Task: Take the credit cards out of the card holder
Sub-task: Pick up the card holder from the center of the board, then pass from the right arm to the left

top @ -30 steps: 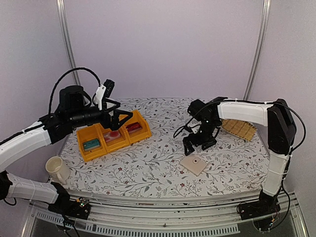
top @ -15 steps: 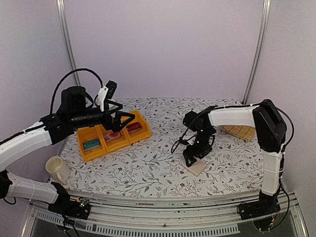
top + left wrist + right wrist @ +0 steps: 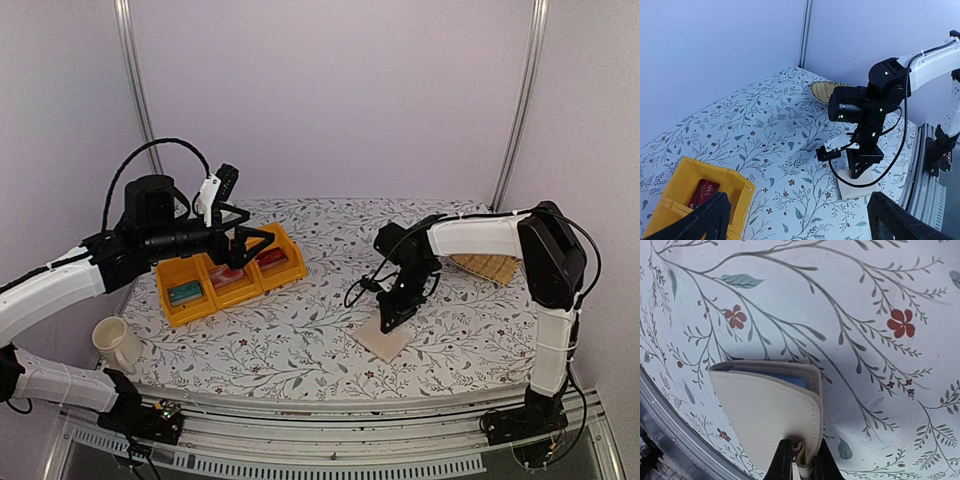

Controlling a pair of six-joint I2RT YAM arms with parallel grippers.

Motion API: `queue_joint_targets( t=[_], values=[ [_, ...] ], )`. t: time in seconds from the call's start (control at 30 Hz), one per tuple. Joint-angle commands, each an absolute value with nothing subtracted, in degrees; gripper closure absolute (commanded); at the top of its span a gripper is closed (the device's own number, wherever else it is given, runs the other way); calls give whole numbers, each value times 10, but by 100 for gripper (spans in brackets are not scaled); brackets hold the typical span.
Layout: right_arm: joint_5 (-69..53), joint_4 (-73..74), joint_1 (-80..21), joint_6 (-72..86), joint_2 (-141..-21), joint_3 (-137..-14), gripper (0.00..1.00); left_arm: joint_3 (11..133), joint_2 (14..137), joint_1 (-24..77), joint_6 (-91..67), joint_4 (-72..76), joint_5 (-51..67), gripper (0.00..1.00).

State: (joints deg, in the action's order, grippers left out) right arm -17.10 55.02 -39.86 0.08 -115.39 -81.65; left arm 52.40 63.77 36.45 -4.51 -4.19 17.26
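The whitish card holder (image 3: 388, 342) lies closed on the flowered cloth at the front right. My right gripper (image 3: 394, 318) points down at it, shut on the edge of its cover (image 3: 770, 410); the gripper (image 3: 799, 454) pinches a bunched fold, and blue leaves (image 3: 790, 378) show inside. My left gripper (image 3: 248, 243) hangs open over the yellow bins (image 3: 205, 305), holding nothing. Credit cards lie in the bins: a teal one (image 3: 184, 292), a pink-red one (image 3: 230, 276) and a red one (image 3: 270, 258). The left wrist view shows the red card (image 3: 703, 191) and the holder (image 3: 856, 187).
A woven straw basket (image 3: 486, 264) sits at the back right behind the right arm. A cream cup (image 3: 116, 344) stands at the table's front left corner. The table's metal front rail (image 3: 330, 415) runs close to the holder.
My right gripper came down onto the card holder and shut on its cover edge; the holder shifted a little to the left. The left arm barely moved.
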Motion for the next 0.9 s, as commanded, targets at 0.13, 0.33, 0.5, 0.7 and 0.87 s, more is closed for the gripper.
queue_joint_targets(
  t=[0.13,0.33,0.5,0.7,0.87],
  values=[
    [-243,466,-404,39,-1126,-793,98,530,658,387,-57,-36,169,2],
    [-304,364,-403,72,-1032,-772,98,498,654,399,-85,8,185,2],
    [-370,197,-403,132,-931,-712,98,408,607,397,-159,167,216,2],
    [-354,95,-404,198,-866,-725,98,358,630,394,-271,343,331,2],
    [-243,18,-433,257,-818,-726,98,365,684,415,-355,462,368,1]
  ],
)
